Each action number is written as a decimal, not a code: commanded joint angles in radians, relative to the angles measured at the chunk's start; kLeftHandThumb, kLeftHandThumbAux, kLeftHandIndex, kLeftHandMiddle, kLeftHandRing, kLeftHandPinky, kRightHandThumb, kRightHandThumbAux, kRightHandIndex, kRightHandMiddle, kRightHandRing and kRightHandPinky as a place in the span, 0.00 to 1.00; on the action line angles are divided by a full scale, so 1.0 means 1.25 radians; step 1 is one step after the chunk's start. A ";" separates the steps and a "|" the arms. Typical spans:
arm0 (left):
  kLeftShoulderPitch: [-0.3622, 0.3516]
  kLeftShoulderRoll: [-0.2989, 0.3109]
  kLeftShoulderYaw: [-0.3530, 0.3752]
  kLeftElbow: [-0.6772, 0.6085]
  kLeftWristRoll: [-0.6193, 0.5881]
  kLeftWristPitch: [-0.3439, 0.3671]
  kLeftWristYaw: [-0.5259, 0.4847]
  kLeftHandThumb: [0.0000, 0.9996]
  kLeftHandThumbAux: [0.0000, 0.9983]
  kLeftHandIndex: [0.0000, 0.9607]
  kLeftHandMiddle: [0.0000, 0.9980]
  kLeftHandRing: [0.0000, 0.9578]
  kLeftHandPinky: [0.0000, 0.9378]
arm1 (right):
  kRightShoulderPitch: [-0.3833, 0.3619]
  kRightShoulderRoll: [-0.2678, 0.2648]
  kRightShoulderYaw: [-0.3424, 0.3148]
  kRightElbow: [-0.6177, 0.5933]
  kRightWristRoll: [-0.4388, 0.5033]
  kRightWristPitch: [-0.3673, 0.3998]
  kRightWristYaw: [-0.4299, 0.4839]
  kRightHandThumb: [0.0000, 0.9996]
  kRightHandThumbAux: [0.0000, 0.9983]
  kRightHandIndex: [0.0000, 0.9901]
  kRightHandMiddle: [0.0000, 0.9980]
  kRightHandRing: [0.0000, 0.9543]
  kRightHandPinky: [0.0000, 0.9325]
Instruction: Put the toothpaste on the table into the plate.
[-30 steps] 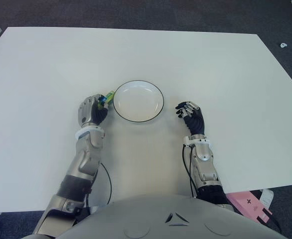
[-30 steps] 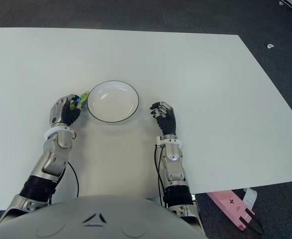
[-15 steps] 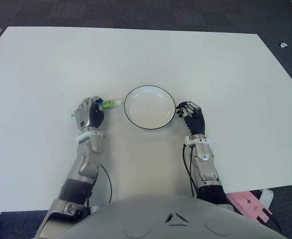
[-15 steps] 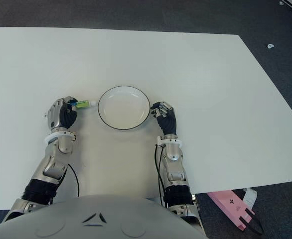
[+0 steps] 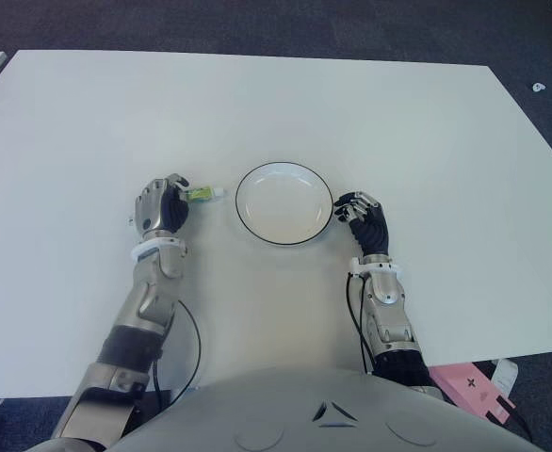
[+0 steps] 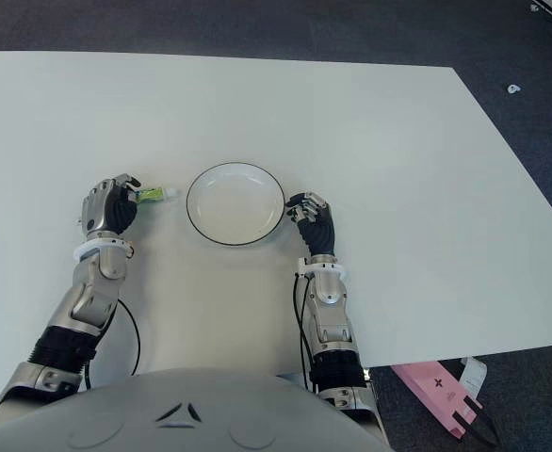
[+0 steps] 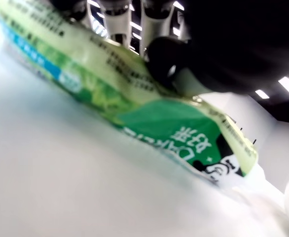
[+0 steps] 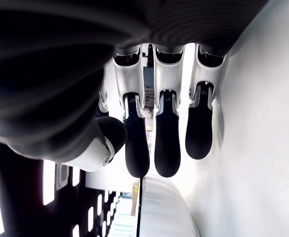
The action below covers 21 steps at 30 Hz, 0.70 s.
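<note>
A green toothpaste tube [image 5: 202,193] with a white cap sticks out of my left hand [image 5: 161,207], which is shut on it just left of the plate. In the left wrist view the tube [image 7: 134,103] lies low over the white table with my thumb [image 7: 168,63] pressed on it. The white plate with a dark rim [image 5: 284,203] holds nothing and sits a short gap to the right of the cap. My right hand [image 5: 361,215] shows at the plate's right rim, its fingers [image 8: 166,143] curled around nothing.
The white table [image 5: 398,113] stretches wide behind and to both sides of the plate. A black cable [image 5: 193,339] loops beside my left forearm. A pink object [image 5: 469,388] lies on the floor past the table's near right corner.
A second ago my left hand was at the plate's left rim; the plate slid right to my right hand. My left hand has since drawn left with the tube.
</note>
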 commanded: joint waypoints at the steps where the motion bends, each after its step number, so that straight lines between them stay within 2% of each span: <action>1: 0.032 0.009 -0.016 0.073 -0.021 0.029 -0.068 0.85 0.67 0.42 0.53 0.86 0.84 | 0.028 0.002 -0.007 0.032 0.011 0.042 0.000 0.71 0.73 0.43 0.51 0.53 0.54; 11: 0.015 0.036 -0.022 0.084 -0.013 0.015 -0.057 0.85 0.67 0.42 0.52 0.84 0.83 | 0.024 0.004 -0.008 0.037 0.009 0.039 0.001 0.71 0.73 0.43 0.51 0.53 0.54; 21: 0.018 0.023 -0.002 0.040 -0.022 0.010 -0.029 0.85 0.67 0.42 0.52 0.85 0.84 | 0.020 0.004 -0.006 0.044 0.007 0.031 0.001 0.71 0.73 0.43 0.50 0.53 0.54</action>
